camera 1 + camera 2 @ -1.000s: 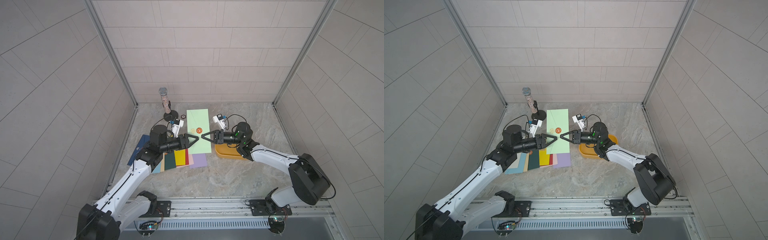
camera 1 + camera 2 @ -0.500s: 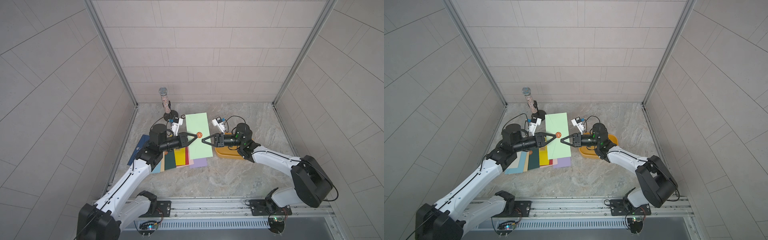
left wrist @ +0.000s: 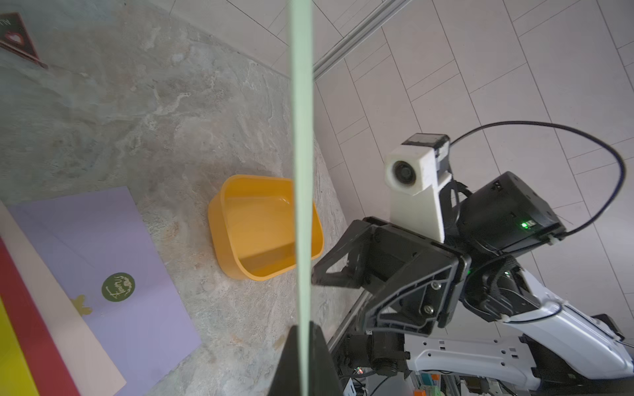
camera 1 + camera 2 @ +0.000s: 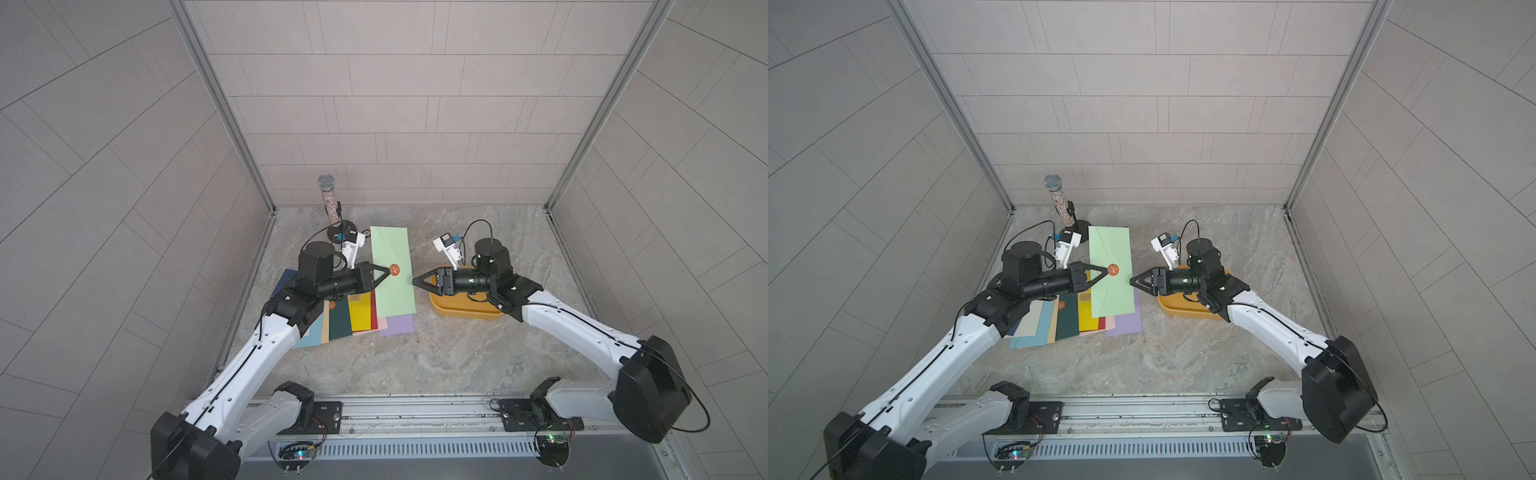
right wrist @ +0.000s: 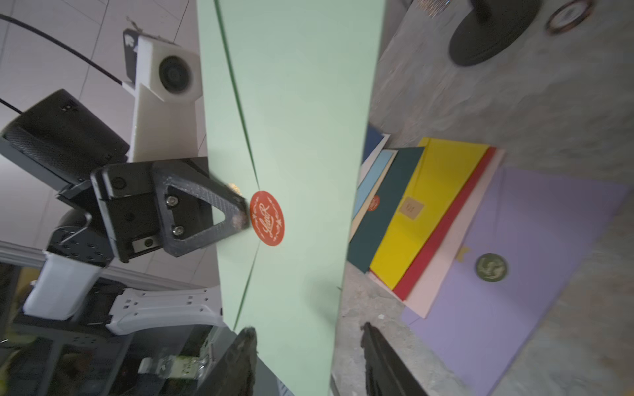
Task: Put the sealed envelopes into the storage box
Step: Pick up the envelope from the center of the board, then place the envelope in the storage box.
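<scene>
The left gripper (image 4: 388,270) is seen clamped shut on one long edge of a light green envelope (image 4: 397,296), just beside its orange seal (image 4: 395,270). The envelope is carried clear of the worktop (image 4: 415,365) by this grip alone. The right gripper (image 4: 414,281) is found at the opposite long edge with its jaws parted. In the right wrist view that edge passes between the two fingers (image 5: 240,356) without being pinched. The envelope hangs between the pile of envelopes (image 4: 359,312), fanned out toward the left edge of the worktop, and the storage box (image 4: 457,308), which is set toward the right edge and partly hidden under the right arm. In the left wrist view the visible part of the box (image 3: 219,223) looks bare. Several risks can be judged from this. The long envelope is held at a single narrow point, so it could pivot or droop when moved quickly. The edge inside the open right jaws could be caught and creased if either arm is moved sideways first. The box is only about as long as an envelope, so a skewed release could leave a corner resting on the rim. A collision is also possible, since the right arm is parked over the box.
</scene>
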`<move>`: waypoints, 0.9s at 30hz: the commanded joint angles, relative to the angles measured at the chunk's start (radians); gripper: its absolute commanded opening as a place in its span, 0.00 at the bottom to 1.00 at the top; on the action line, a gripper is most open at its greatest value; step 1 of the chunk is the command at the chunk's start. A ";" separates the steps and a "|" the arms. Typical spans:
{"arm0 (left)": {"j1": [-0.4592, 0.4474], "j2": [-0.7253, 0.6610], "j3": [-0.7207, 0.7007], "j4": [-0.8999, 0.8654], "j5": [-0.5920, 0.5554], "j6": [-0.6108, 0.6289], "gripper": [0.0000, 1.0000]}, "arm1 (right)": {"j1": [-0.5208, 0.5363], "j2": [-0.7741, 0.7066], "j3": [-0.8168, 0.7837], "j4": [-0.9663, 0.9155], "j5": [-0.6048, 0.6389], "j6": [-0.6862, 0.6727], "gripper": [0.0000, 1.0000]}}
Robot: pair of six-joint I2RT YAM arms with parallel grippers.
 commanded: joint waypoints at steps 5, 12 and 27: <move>-0.047 0.067 0.177 -0.266 -0.243 0.335 0.00 | -0.170 -0.276 -0.153 -0.354 0.604 -0.205 0.58; -0.245 0.291 0.402 -0.354 -0.334 0.663 0.02 | -0.194 -0.472 -0.323 -0.515 1.075 -0.113 0.54; -0.443 1.017 1.198 -0.757 -0.399 1.232 0.00 | -0.296 -0.597 -0.406 -0.620 1.077 -0.090 0.49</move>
